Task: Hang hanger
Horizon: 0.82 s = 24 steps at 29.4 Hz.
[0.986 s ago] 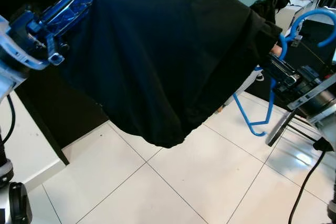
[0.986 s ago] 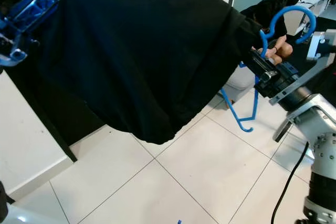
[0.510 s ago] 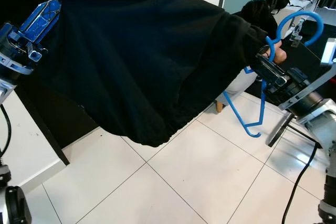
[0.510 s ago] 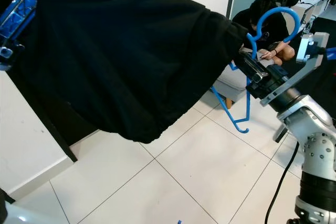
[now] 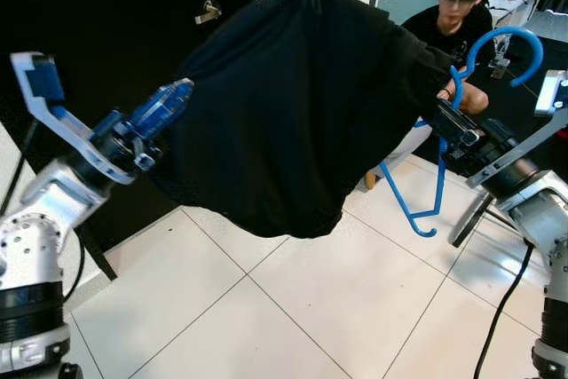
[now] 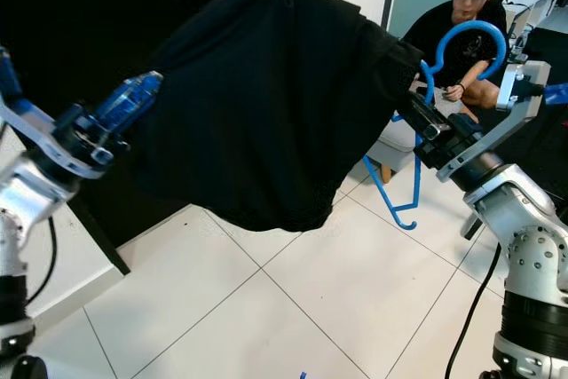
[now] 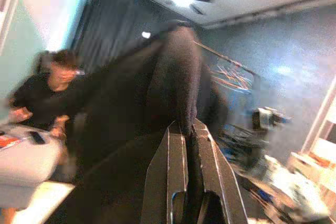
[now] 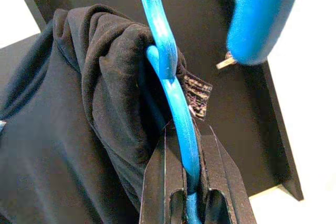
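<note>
right gripper [image 8: 188, 203] clenches the blue plastic hanger [image 5: 441, 144]; left gripper [image 7: 190, 145] pinches the black fabric garment [image 5: 302, 104]. keep the hook upright.

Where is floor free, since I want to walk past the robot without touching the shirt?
Free: the white tiled floor beneath the hanging black shirt, between the two arms. Crowded: by the right gripper with the blue hanger, where a seated person and a black cable lie close. The left gripper pinches the shirt's other side.
</note>
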Tool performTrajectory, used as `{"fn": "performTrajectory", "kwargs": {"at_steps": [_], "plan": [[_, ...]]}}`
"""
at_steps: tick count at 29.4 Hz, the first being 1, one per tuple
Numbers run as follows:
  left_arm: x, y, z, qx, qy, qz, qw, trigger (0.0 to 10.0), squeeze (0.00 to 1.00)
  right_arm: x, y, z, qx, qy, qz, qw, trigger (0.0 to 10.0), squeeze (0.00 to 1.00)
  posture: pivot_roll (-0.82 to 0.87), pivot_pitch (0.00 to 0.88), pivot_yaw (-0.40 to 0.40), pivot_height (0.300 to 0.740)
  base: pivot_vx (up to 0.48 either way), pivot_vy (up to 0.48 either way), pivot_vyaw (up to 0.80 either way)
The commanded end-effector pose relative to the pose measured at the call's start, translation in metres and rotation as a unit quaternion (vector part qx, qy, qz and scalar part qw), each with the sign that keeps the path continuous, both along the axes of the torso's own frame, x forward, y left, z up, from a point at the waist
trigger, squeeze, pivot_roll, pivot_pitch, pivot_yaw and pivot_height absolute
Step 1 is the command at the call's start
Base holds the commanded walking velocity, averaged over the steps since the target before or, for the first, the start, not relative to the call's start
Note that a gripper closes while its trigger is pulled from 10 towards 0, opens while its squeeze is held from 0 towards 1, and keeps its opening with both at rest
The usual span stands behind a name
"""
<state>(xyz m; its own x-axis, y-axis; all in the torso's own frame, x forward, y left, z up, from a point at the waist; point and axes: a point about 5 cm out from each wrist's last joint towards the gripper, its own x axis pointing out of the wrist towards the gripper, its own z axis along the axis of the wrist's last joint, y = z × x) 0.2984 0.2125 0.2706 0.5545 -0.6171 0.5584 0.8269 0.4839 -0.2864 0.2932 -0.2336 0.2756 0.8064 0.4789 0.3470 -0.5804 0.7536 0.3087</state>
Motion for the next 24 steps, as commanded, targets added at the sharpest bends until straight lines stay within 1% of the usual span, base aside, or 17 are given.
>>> {"fn": "performTrajectory", "kwargs": {"at_steps": [1,2,3,5,6,8,9,10,11,13,14,15,16,17,20,22,24], "plan": [[0.001,0.01,-0.005,-0.008,0.009,0.028,1.0,0.0,0.0,-0.006,-0.02,0.014,0.04,-0.038,-0.054,0.997,10.0,0.0,0.02,0.0,0.009,0.74,0.0,0.0,0.0],[0.006,0.025,-0.003,-0.023,0.012,0.067,0.997,0.0,0.0,-0.007,-0.022,0.014,0.04,-0.04,-0.058,0.997,10.0,0.0,0.02,0.0,0.009,0.74,0.0,0.0,0.0],[0.008,0.043,0.005,-0.04,0.004,0.105,0.994,0.0,0.0,-0.008,-0.024,0.013,0.037,-0.036,-0.065,0.997,10.0,0.0,0.02,0.0,0.01,0.74,0.0,0.0,0.0],[0.008,0.043,0.005,-0.04,0.004,0.105,0.994,0.0,0.0,-0.008,-0.024,0.013,0.037,-0.036,-0.065,0.997,10.0,0.0,0.02,0.0,0.01,0.74,0.0,0.0,0.0],[0.005,0.063,0.025,-0.06,-0.023,0.139,0.988,0.0,0.0,-0.006,-0.027,0.006,0.019,-0.014,-0.079,0.997,10.0,0.0,0.02,0.0,0.009,0.74,0.0,0.0,0.0],[0.005,0.063,0.025,-0.06,-0.023,0.139,0.988,0.0,0.0,-0.006,-0.027,0.006,0.019,-0.014,-0.079,0.997,10.0,0.0,0.02,0.0,0.009,0.74,0.0,0.0,0.0],[-0.002,0.075,0.05,-0.073,-0.064,0.16,0.982,0.0,0.0,0.0,-0.03,-0.012,-0.018,0.038,-0.102,0.994,10.0,0.0,0.02,0.0,0.004,0.74,0.0,0.0,0.0],[-0.002,0.075,0.05,-0.073,-0.064,0.16,0.982,0.0,0.0,0.0,-0.03,-0.012,-0.018,0.038,-0.102,0.994,10.0,0.0,0.02,0.0,0.004,0.74,0.0,0.0,0.0],[-0.01,0.079,0.076,-0.079,-0.108,0.169,0.977,0.0,0.0,0.003,-0.029,-0.034,-0.057,0.092,-0.112,0.988,10.0,0.0,0.03,0.0,-0.002,0.74,0.0,0.0,0.0],[-0.01,0.079,0.076,-0.079,-0.108,0.169,0.977,0.0,0.0,0.003,-0.029,-0.034,-0.057,0.092,-0.112,0.988,10.0,0.0,0.03,0.0,-0.002,0.74,0.0,0.0,0.0],[-0.018,0.078,0.097,-0.081,-0.144,0.166,0.972,0.0,0.0,0.005,-0.028,-0.053,-0.088,0.137,-0.117,0.98,10.0,0.0,0.03,0.0,-0.001,0.74,0.0,0.0,0.0],[-0.025,0.073,0.111,-0.081,-0.171,0.157,0.969,0.0,0.0,0.006,-0.028,-0.066,-0.103,0.169,-0.123,0.972,10.0,0.0,0.03,0.0,0.0,0.74,0.0,0.0,0.0],[-0.025,0.073,0.111,-0.081,-0.171,0.157,0.969,0.0,0.0,0.006,-0.028,-0.066,-0.103,0.169,-0.123,0.972,10.0,0.0,0.03,0.0,0.0,0.74,0.0,0.0,0.0],[-0.029,0.067,0.12,-0.081,-0.188,0.145,0.968,0.0,0.0,0.007,-0.029,-0.073,-0.102,0.189,-0.133,0.968,10.0,0.0,0.03,0.0,0.001,0.74,0.0,0.0,0.0],[-0.031,0.063,0.125,-0.081,-0.197,0.132,0.968,0.0,0.0,0.008,-0.031,-0.076,-0.094,0.195,-0.142,0.966,10.0,0.0,0.03,0.0,0.004,0.74,0.0,0.0,0.0],[-0.033,0.06,0.127,-0.079,-0.201,0.121,0.969,0.0,0.0,0.009,-0.031,-0.074,-0.083,0.189,-0.144,0.968,10.0,0.0,0.03,0.0,0.008,0.74,0.0,0.0,0.0],[-0.032,0.055,0.125,-0.077,-0.196,0.106,0.972,0.0,0.0,0.009,-0.029,-0.068,-0.067,0.169,-0.139,0.974,10.0,0.0,0.03,0.0,0.009,0.74,0.0,0.0,0.0]]}}
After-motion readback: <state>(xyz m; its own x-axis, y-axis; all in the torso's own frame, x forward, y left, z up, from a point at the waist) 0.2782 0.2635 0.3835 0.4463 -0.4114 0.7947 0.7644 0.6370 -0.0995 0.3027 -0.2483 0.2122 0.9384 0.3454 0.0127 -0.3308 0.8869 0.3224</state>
